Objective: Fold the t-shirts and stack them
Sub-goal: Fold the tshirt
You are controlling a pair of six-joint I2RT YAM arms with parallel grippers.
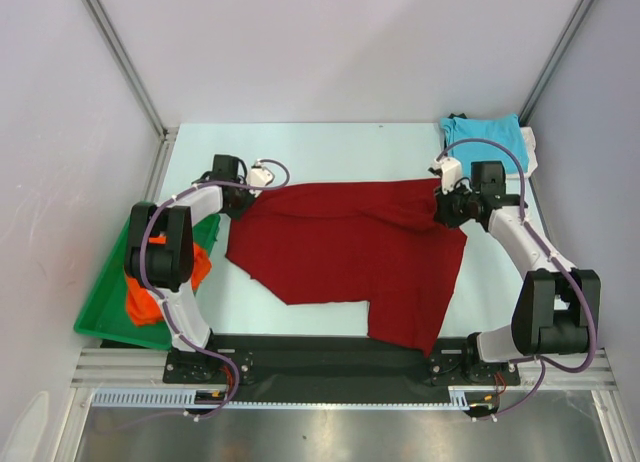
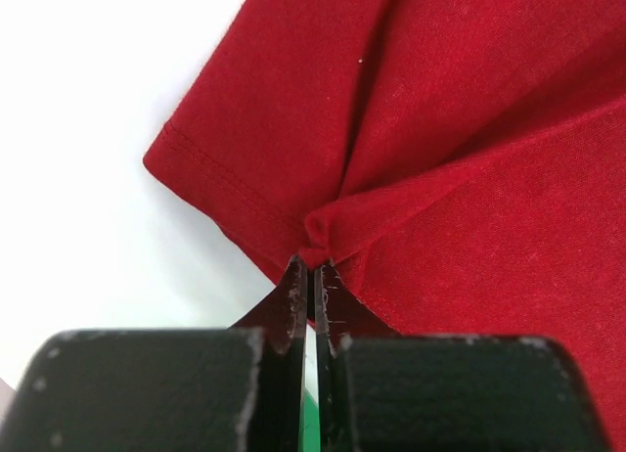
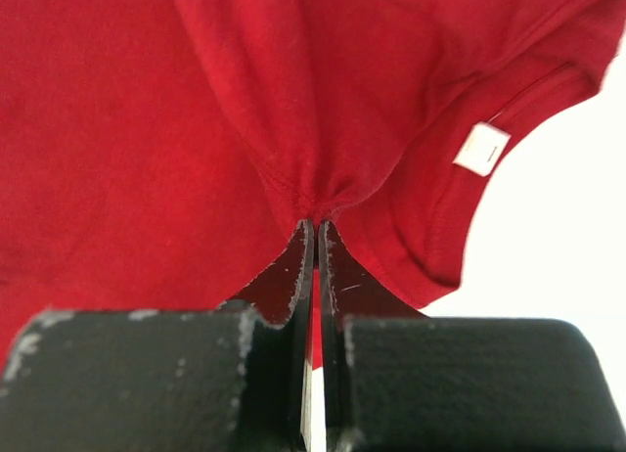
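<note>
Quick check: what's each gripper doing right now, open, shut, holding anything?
Left gripper: closed, pinching a fold of the dark red t-shirt.
Right gripper: closed, pinching another bunch of the same shirt.

I count four t-shirts in all: one dark red shirt (image 1: pixel 340 247), one turquoise shirt (image 1: pixel 485 137), one white shirt, one orange shirt (image 1: pixel 143 304). One green tray (image 1: pixel 103 310). Two robot arms, a left arm (image 1: pixel 165 257) and a right arm (image 1: pixel 530 247), with one gripper each, so two: the left gripper (image 2: pixel 310 266) and the right gripper (image 3: pixel 316 225). One white label (image 3: pixel 481 149) shows.
</note>
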